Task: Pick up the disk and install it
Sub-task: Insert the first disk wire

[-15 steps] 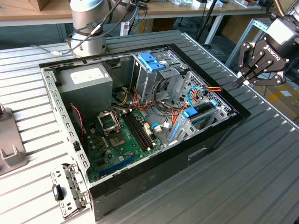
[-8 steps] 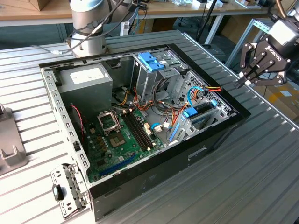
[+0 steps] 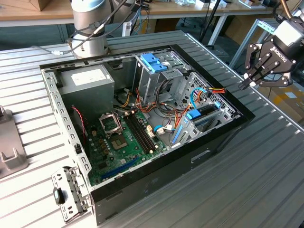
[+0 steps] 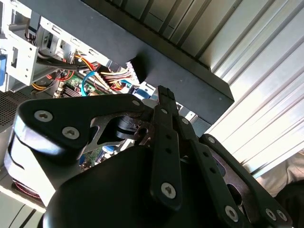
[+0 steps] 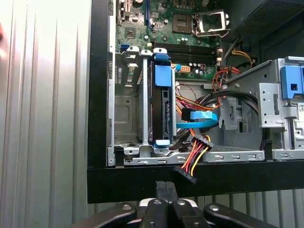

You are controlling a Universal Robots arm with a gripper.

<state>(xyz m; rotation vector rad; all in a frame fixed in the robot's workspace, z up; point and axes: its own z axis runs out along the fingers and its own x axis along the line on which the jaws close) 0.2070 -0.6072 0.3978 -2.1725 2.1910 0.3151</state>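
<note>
Lab or workshop: open computer case (image 3: 142,118) on slatted metal bench (image 3: 266,156), wooden desks (image 3: 199,8) behind.

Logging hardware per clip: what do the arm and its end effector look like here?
The black end effector has linked metal fingers fixed with silver screws, white lettering on its body, and a grey-white wrist block above. The arm's grey cylindrical base stands on the ribbed metal table.

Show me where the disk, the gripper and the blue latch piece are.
disk (image 5: 157,107): first wrist view, on its dark edge, standing in the bay.
gripper (image 3: 251,78): exterior view, between its fingertips.
latch piece (image 3: 153,62): exterior view, on its blue top face.
</note>
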